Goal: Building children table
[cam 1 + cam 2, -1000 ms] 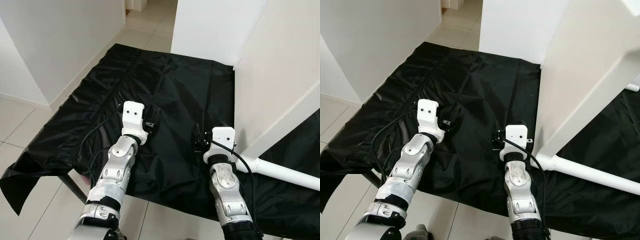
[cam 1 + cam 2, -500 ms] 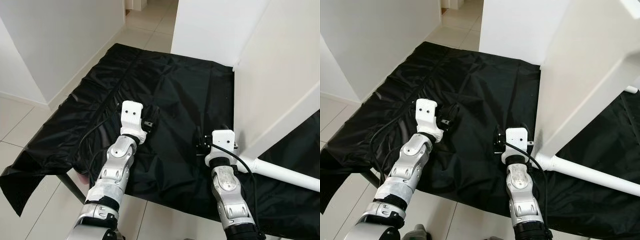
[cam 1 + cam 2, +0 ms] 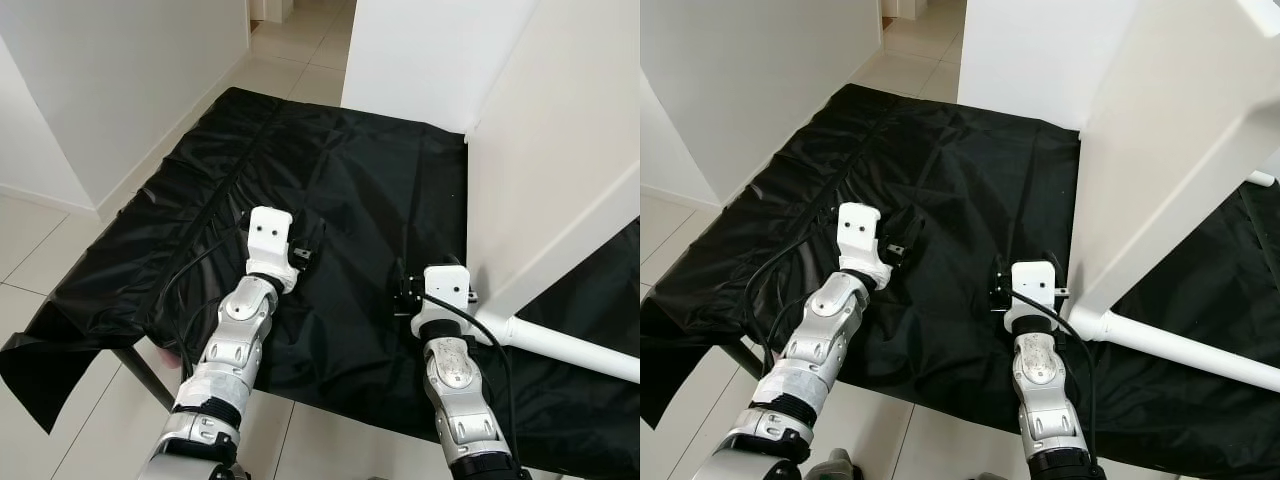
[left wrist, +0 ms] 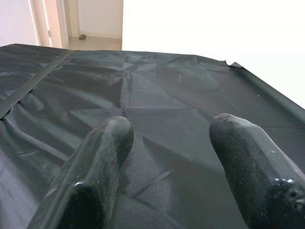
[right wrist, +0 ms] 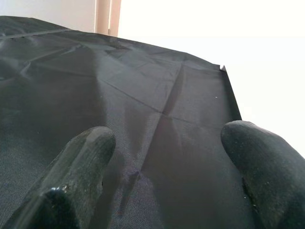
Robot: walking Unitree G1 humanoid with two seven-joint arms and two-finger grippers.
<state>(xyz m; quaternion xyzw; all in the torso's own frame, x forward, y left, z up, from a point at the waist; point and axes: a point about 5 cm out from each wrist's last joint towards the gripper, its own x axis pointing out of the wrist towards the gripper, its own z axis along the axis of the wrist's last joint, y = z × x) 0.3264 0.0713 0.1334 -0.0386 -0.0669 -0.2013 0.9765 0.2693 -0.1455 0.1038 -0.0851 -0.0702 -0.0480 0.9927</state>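
Black cloth [image 3: 330, 180] drapes my desk; left gripper [image 4: 167, 157] and right gripper [image 5: 164, 176] hover spread, empty. White table leg [image 3: 570, 345] beside the right gripper could roll if nudged.

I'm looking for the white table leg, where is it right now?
The white table leg lies on the black cloth, beside the right gripper.
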